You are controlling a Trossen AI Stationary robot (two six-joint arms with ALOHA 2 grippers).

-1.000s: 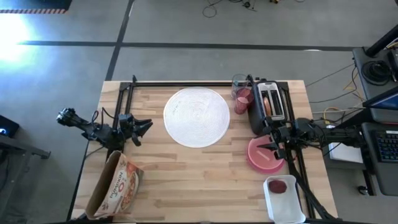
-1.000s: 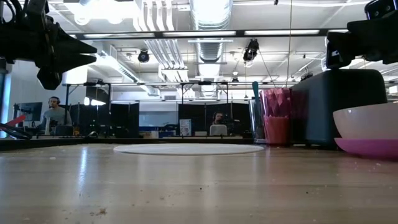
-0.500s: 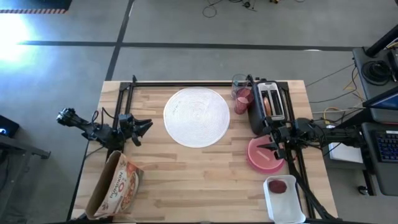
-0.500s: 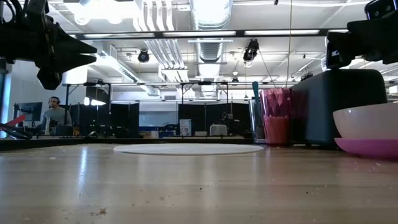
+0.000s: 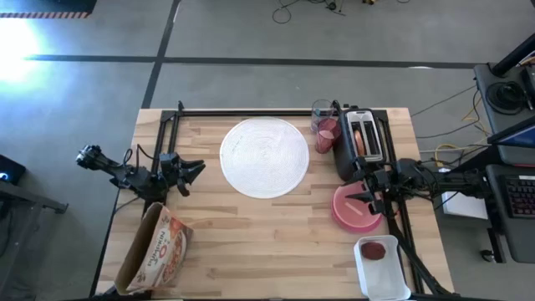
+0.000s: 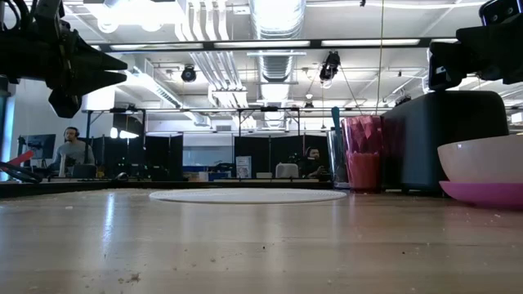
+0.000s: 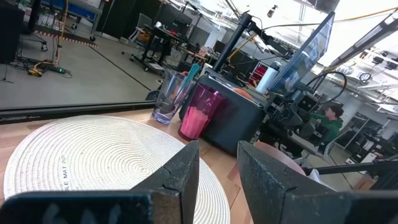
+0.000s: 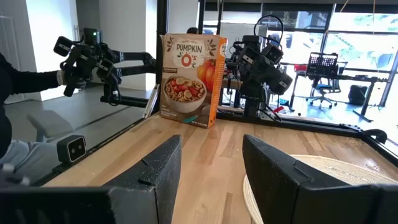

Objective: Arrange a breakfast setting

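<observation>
The large white round disc [image 5: 265, 156] lies flat on the table's far middle; it also shows in the left wrist view [image 7: 93, 155]. The pink tumbler [image 5: 326, 134] stands at its right. The bagel [image 5: 361, 138] sticks out of the black toaster's slots. The peach bowl [image 6: 482, 159] sits on the magenta plate [image 6: 486, 193], near the right edge. The cereal box [image 5: 155, 251] stands at the near left corner. A small red fruit [image 5: 374, 250] lies in the white tray. My left gripper [image 5: 194, 171] hovers open left of the disc. My right gripper [image 5: 359, 197] hovers open over the bowl.
The black toaster [image 5: 361, 144] stands at the far right, with a clear glass [image 5: 321, 113] behind the tumbler. The white tray [image 5: 382, 266] lies at the near right corner. Bare wood [image 5: 267, 242] lies between the cereal box and the tray.
</observation>
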